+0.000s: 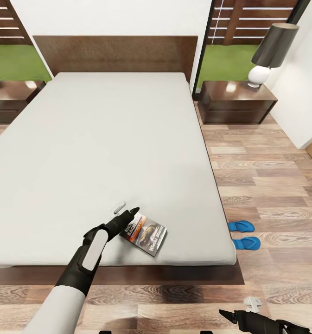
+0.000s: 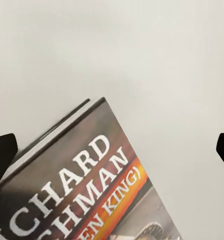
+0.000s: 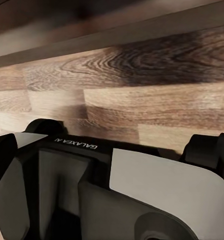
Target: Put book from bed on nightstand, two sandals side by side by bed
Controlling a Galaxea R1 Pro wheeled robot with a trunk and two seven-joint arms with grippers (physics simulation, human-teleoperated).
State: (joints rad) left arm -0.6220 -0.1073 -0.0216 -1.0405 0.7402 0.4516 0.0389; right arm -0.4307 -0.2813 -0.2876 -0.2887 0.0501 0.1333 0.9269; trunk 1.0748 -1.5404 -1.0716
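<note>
The plain light-grey mattress of the large low bed (image 1: 105, 153) lies bare and flat across its far and left stretches, open to a reach from above. Near its front edge the small dark paperback book (image 1: 145, 233) lies flat, and the left gripper (image 1: 126, 211) hangs just over its far-left corner, fingers spread wide (both dark tips flank the cover in the left wrist view). Right of the bed, two bright blue flip-flops (image 1: 243, 234) occupy the wood-plank floor (image 1: 276, 185); beyond them the planks run clear to the low dark-brown nightstand (image 1: 237, 102), whose right side carries a white-based, dark-shaded lamp (image 1: 269, 53).
</note>
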